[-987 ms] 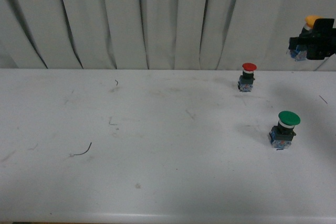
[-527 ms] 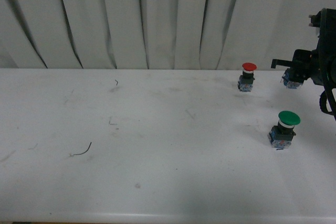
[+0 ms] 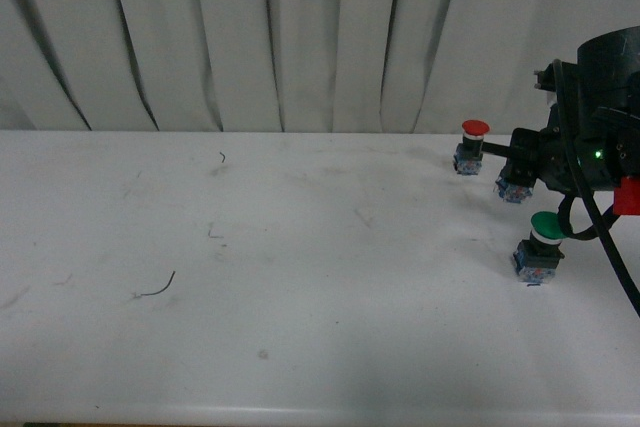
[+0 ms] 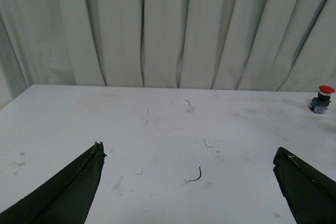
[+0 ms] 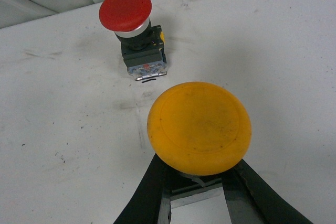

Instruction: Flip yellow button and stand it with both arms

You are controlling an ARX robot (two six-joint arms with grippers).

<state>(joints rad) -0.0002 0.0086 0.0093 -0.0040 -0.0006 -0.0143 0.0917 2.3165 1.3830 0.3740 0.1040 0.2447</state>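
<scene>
My right gripper (image 3: 520, 175) is shut on the yellow button (image 5: 199, 127), just above the table at the far right, between the red and green buttons. In the right wrist view its round yellow-orange cap faces the camera, with both black fingers (image 5: 152, 182) clamped on the body below the cap. In the front view only the button's blue base (image 3: 513, 190) shows; the cap is hidden by the arm. My left gripper (image 4: 189, 153) is open and empty over the left part of the table, and is out of the front view.
A red-capped button (image 3: 473, 145) stands upright at the back right, close beside the held one (image 5: 128, 17). A green-capped button (image 3: 543, 244) stands nearer the front, under the right arm. The white table (image 3: 300, 277) carries a small dark wire scrap (image 3: 157, 287). Grey curtains hang behind.
My right arm has come down from high at the far right and moved left with the yellow button, to just above the table between the red and green buttons.
</scene>
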